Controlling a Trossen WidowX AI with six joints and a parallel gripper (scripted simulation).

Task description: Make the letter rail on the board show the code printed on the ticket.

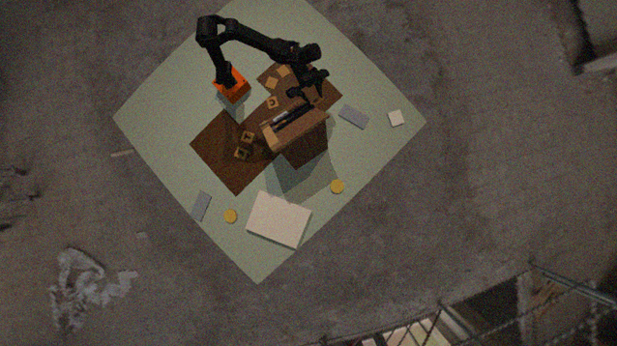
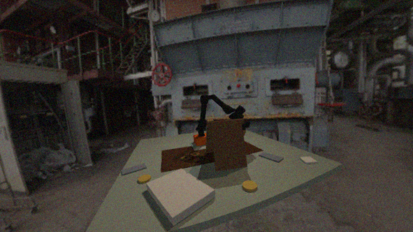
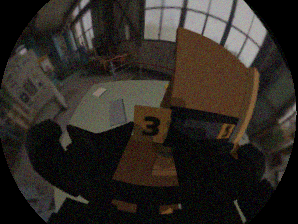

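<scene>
My gripper [image 1: 315,99] [image 3: 150,127] is shut on a tan tile marked 3 [image 3: 151,121], at the left end (wrist view) of the upright brown board [image 1: 303,133] [image 2: 226,142] [image 3: 212,75]. The tile is upright beside the near end of the dark rail [image 3: 200,128]; whether it touches the rail is unclear. Another tile [image 3: 226,131] stands in the rail near the far end block [image 1: 272,137] [image 3: 249,107]; its character is not clear. A pale strip [image 1: 282,116] on the board's front may be the ticket; its print is unreadable. The board hides some of the tiles in the exterior view.
Loose tiles [image 1: 283,69] [image 1: 271,82] [image 1: 272,102] lie left of the gripper. Two more tiles [image 1: 247,137] [image 1: 240,152] lie on the brown mat [image 1: 216,140]. A grey block [image 1: 353,116] [image 2: 270,156] and white square [image 1: 396,117] [image 2: 308,159] lie right of the board.
</scene>
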